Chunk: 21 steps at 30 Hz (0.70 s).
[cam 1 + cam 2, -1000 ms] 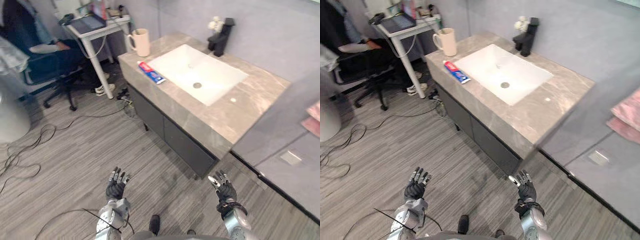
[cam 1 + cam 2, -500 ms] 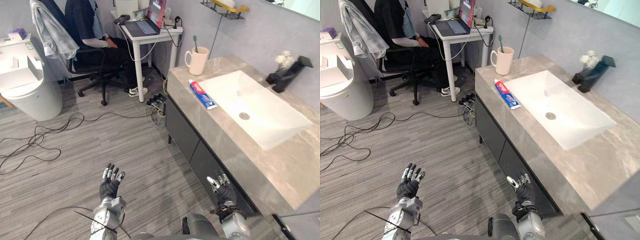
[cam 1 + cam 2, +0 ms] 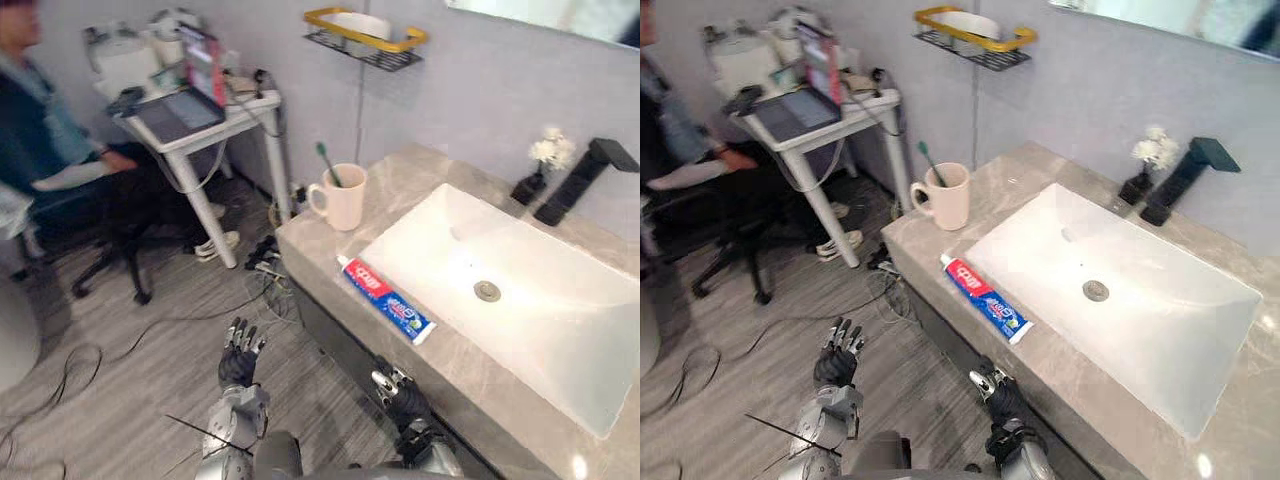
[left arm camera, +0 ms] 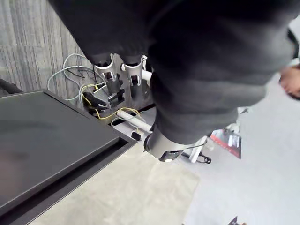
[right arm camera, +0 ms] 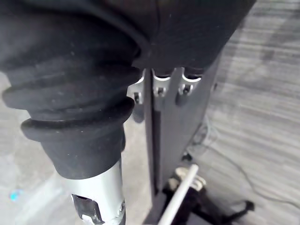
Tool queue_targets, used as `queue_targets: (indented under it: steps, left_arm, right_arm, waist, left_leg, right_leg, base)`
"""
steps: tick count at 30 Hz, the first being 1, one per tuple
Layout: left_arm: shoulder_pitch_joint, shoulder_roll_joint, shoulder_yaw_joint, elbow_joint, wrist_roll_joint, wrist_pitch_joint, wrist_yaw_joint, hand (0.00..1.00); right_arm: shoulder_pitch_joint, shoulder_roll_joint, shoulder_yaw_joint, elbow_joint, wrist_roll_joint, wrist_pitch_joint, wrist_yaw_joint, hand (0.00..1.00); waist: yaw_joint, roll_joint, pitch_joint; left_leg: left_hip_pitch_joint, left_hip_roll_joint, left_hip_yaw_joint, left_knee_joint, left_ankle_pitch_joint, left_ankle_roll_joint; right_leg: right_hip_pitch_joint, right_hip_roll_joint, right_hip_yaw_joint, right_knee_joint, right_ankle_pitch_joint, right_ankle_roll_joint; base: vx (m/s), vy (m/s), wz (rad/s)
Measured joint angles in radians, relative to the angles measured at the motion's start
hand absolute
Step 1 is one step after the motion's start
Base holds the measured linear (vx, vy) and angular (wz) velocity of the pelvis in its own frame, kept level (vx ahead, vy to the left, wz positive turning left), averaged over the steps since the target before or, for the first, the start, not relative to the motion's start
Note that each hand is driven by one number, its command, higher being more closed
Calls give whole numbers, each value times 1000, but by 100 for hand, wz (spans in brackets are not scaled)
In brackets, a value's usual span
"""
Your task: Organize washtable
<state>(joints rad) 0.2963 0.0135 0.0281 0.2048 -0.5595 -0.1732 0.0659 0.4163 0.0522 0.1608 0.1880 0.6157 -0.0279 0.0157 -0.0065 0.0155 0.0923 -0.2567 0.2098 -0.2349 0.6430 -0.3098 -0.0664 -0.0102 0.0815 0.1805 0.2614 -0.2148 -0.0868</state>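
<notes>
Toothpaste tube [image 3: 387, 299] is lying flat on the grey worktop [image 3: 306, 243], just beside the front-left rim of the white sink [image 3: 560, 325], pointing diagonally along that rim. A cream mug [image 3: 342, 197] is standing upright further back near the corner, handle facing away from the sink, with a green toothbrush [image 3: 327, 163] leaning inside it. Nothing is being held yet.

Left hand [image 3: 238, 362] is hanging low over the floor, well clear of the worktop, fingers spread and empty. Right hand [image 3: 398, 397] is sitting just below the worktop's front edge, near the tube's closer end, fingers straight and loosely together, also empty.

My read: the tube is the loose item, probably heading for the mug.
- It's looking light, soft and slick, so it will be denting under pressure and sliding if nudged.
- Better to be pinching it across the width at mid-body, thumb on one long edge and fingers on the other.
- Can't tell which end carries the cap.
- The mug is looking rigid and chippable, and may tip if bumped, so steady it by the body or handle.

Black faucet [image 3: 585, 180] and a small flower vase [image 3: 530, 180] are standing behind the sink, out of the way.
</notes>
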Motion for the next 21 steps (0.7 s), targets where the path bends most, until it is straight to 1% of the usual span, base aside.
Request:
queue_targets:
  steps: [1, 2, 3, 4, 5, 6, 7, 8, 9, 10, 11, 12, 13, 14, 15, 16, 17, 18, 19, 20, 21]
  left_arm:
    - [4, -1, 12, 1, 0, 0, 1, 0]
    - [8, 0, 31, 3, 0, -1, 3, 0]
    - [7, -1, 34, 3, 0, -9, 4, 0]
    - [7, -2, 35, 2, 0, -16, 4, 0]
    - [6, -1, 46, 13, -1, -28, 5, 0]
    - [-3, 0, 47, 15, -1, -33, 7, 0]
    - [-21, 21, 51, 18, -1, -35, 8, 0]
    - [-24, 47, 53, 20, -5, -38, 14, 0]
    - [-24, 54, 52, 19, -13, -39, 16, 0]
    - [-25, 64, 46, 18, -18, -51, 22, 0]
    - [-25, 71, 30, 8, -18, -54, 21, 0]
    - [-24, 70, 18, -2, -18, -54, 21, 0]
    - [-27, 65, -1, -19, -18, -55, 17, 0]
    - [-33, 54, -31, -40, -18, -56, 1, 0]
    - [-37, 49, -39, -47, -18, -56, -5, 0]
    - [-46, 35, -57, -52, -17, -56, -11, 0]
    - [-43, 13, -43, -51, -17, -68, 12, 0]
    - [-39, 8, -13, -51, -17, -69, 14, 0]
    - [-39, 18, -15, -51, -16, -70, 14, 0]
    - [-38, 25, -15, -54, -15, -69, 11, 0]
    - [-38, 27, -15, -55, -15, -64, 3, 0]
  right_arm:
    - [-6, -1, -18, 10, 0, -2, -1, 0]
    - [-27, -1, -64, 42, 1, -7, -10, 0]
    - [-36, -7, -120, 56, 2, -23, -21, 0]
    - [-44, -13, -150, 68, 3, -38, -26, 0]
    - [-82, -18, -212, 110, 4, -46, -38, 0]
    - [-93, -20, -240, 117, 4, -48, -39, 0]
    - [-107, -18, -285, 127, 5, -65, -40, 0]
    - [-115, -20, -301, 130, 12, -69, -40, 0]
    - [-115, -19, -308, 130, 12, -77, -41, 0]
    - [-117, -18, -312, 150, 13, -79, -42, 0]
    - [-118, -8, -310, 141, 13, -83, -38, 0]
    - [-122, -1, -310, 137, 13, -86, -36, 0]
    - [-123, 9, -312, 132, 12, -87, -37, 0]
    - [-115, 19, -309, 100, 11, -87, -38, 0]
    - [-108, 21, -308, 81, 11, -87, -38, 0]
    - [-108, 21, -305, 59, 11, -88, -39, 0]
    - [-117, 22, -301, 57, 11, -89, -40, 0]
    - [-116, 23, -298, 51, 10, -93, -41, 0]
    - [-116, 23, -301, 51, 10, -96, -43, 0]
    - [-119, 21, -299, 50, 10, -102, -43, 0]
    - [-123, 14, -297, 49, 11, -102, -43, 0]
  waist:
    - [-3, 3, -2]
    - [-6, 11, -10]
    - [-9, 41, -29]
    - [-10, 58, -40]
    - [-27, 41, -49]
    - [-39, 28, -56]
    - [-50, 0, -56]
    - [-50, -31, -59]
    - [-57, -40, -64]
    - [-63, -59, -76]
    - [-65, -59, -78]
    - [-66, -56, -83]
    - [-70, -60, -90]
    - [-71, -40, -89]
    - [-74, -34, -90]
    - [-80, -22, -92]
    - [-84, -7, -90]
    - [-79, 1, -86]
    - [-69, -2, -86]
    - [-58, 2, -81]
    - [-56, 2, -78]
  left_leg:
    - [14, -1, -50, -53, 0, 0]
    - [35, -6, -143, -125, 3, 2]
    - [45, -10, -216, -179, 81, 41]
    - [46, -17, -249, -190, 100, -1]
    - [62, -60, -278, -193, 36, -67]
    - [63, -78, -277, -205, 8, -66]
    - [55, -126, -243, -203, -18, -81]
    - [56, -167, -209, -164, -28, -61]
    - [57, -183, -195, -148, -34, -50]
    - [71, -202, -135, -133, -46, -32]
    - [74, -206, -87, -131, -53, -24]
    - [75, -203, -60, -134, -54, -22]
    - [77, -192, -17, -134, -60, -15]
    - [74, -174, 31, -127, -63, -6]
    - [72, -170, 55, -127, -64, -4]
    - [70, -153, 113, -138, -71, 3]
    - [69, -133, 152, -149, -66, 10]
    - [70, -111, 199, -167, -51, 19]
    - [73, -107, 222, -185, -37, 29]
    - [76, -102, 265, -227, 4, 60]
    - [85, -98, 282, -255, 33, 49]
  right_leg:
    - [-5, -6, 33, 11, -10, 17]
    - [-20, -14, 87, 34, -30, 52]
    - [-44, -16, 129, 54, -56, 97]
    - [-61, -15, 150, 64, -76, 126]
    - [-71, -52, 192, 69, -104, 170]
    - [-79, -77, 211, 67, -109, 188]
    - [-92, -127, 261, 63, -107, 207]
    - [-77, -161, 308, 33, -78, 247]
    - [-69, -176, 320, 16, -68, 262]
    - [-69, -207, 357, -6, -37, 284]
    - [-70, -218, 394, -13, -5, 292]
    - [-81, -221, 412, -19, 11, 300]
    - [-98, -223, 434, -25, 44, 306]
    - [-119, -219, 454, -49, 100, 318]
    - [-130, -218, 462, -63, 126, 320]
    - [-168, -208, 469, -72, 179, 310]
    - [-193, -193, 438, -77, 231, 280]
    - [-223, -187, 332, -94, 301, 244]
    - [-233, -193, 262, -110, 333, 222]
    - [-245, -213, 118, -139, 357, 180]
    - [-269, -208, 22, -2, 265, 184]
  base:
    - [209, 631, -150]
    - [145, 569, -128]
    - [137, 734, -123]
    - [67, 624, -94]
    - [52, 611, -55]
    - [33, 534, -45]
    - [-9, 492, -53]
    - [-28, 458, -57]
    - [-80, 408, -84]
    - [-117, 368, -95]
    - [-141, 330, -110]
    - [-128, 225, -105]
    - [-126, 157, -110]
    - [-122, 152, -113]
    - [-141, 170, -135]
    - [-132, 133, -124]
    - [-142, 130, -146]
    - [-112, 91, -108]
    - [-102, 56, -100]
    - [-107, -15, -64]
    - [-98, -40, -52]
